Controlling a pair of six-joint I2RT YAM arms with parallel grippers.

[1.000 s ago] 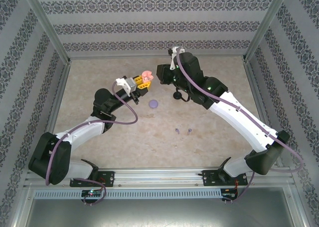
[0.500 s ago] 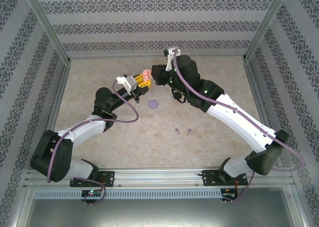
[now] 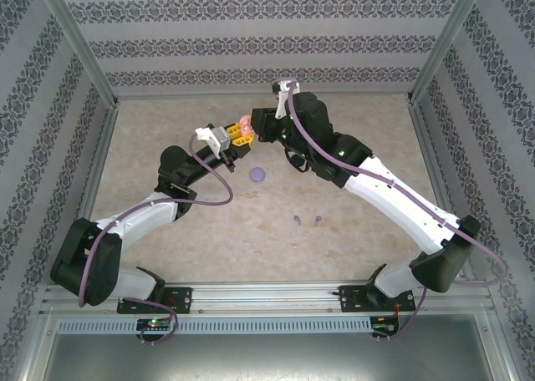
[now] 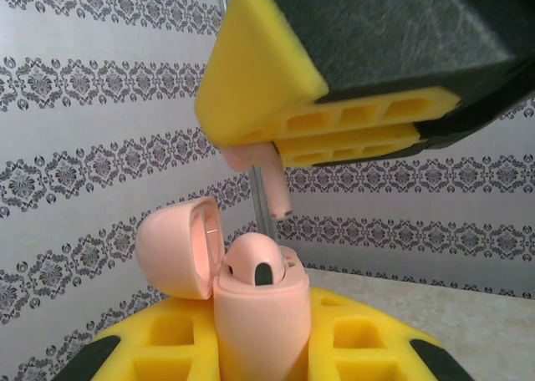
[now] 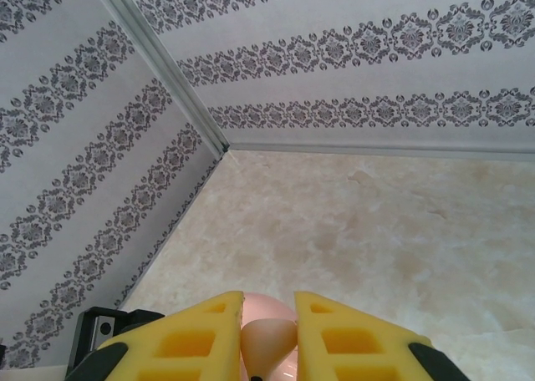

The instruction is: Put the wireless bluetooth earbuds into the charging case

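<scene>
My left gripper [image 3: 239,138] is shut on the pale pink charging case [image 4: 251,318] and holds it upright. The case's lid [image 4: 177,247] is swung open to the left. One pink earbud [image 4: 256,261] sits in the case. My right gripper [image 3: 260,128] hangs right above it, shut on a second pink earbud [image 4: 277,189], whose stem points down a short way over the case without touching. In the right wrist view that earbud [image 5: 269,341] is pinched between the yellow fingers [image 5: 201,335], with the case's pink lid [image 5: 272,304] just beyond.
A round purple case [image 3: 258,175] lies on the beige table in front of the grippers. Two purple earbuds [image 3: 297,220] [image 3: 318,220] lie nearer the bases. A black object [image 3: 297,160] sits under the right arm. Patterned walls and metal posts enclose the table.
My right gripper has moved left with the pink earbud until it is over the open pink case. The left gripper has held the case almost still.
</scene>
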